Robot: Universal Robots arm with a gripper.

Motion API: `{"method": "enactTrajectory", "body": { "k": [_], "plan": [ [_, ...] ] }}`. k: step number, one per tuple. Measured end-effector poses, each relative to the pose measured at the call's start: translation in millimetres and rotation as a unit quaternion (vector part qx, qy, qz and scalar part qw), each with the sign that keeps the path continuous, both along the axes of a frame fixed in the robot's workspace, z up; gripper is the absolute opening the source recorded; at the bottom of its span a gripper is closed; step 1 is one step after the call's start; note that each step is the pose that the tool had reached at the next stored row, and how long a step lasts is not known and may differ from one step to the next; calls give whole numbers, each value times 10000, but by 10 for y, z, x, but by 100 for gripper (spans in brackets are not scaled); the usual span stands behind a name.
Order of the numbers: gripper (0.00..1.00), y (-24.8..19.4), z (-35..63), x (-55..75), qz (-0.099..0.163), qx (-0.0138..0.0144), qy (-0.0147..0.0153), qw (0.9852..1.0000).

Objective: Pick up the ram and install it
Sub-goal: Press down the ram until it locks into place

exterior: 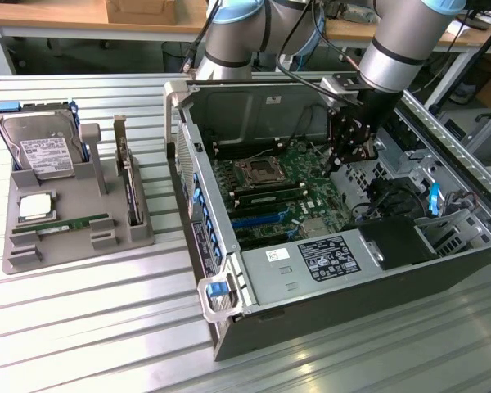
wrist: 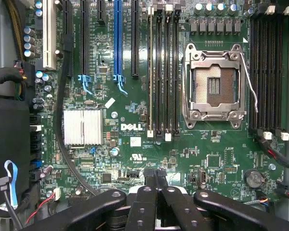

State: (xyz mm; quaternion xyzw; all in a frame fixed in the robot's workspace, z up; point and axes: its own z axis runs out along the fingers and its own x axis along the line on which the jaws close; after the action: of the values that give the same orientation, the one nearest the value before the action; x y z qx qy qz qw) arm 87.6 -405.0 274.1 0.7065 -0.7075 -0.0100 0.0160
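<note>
The ram is a thin green stick lying flat in the grey holder tray at the exterior view's left. My gripper hangs far from it, inside the open computer case and above the green motherboard. In the wrist view the black fingers meet at the tips, so the gripper is shut with nothing in it. Below it lie the motherboard, a row of long memory slots and the empty processor socket.
The tray also holds a hard drive, a square silver processor and an upright card. Case walls, a black fan block, cables and a metal power supply box surround the motherboard. The table is ribbed metal.
</note>
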Motion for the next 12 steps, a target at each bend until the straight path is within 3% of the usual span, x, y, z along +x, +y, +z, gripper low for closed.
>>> {"method": "enactTrajectory", "body": {
  "k": [12],
  "plan": [
    [10, 0, 0, 0, -6, 0, 0, 10000]
  ]
}}
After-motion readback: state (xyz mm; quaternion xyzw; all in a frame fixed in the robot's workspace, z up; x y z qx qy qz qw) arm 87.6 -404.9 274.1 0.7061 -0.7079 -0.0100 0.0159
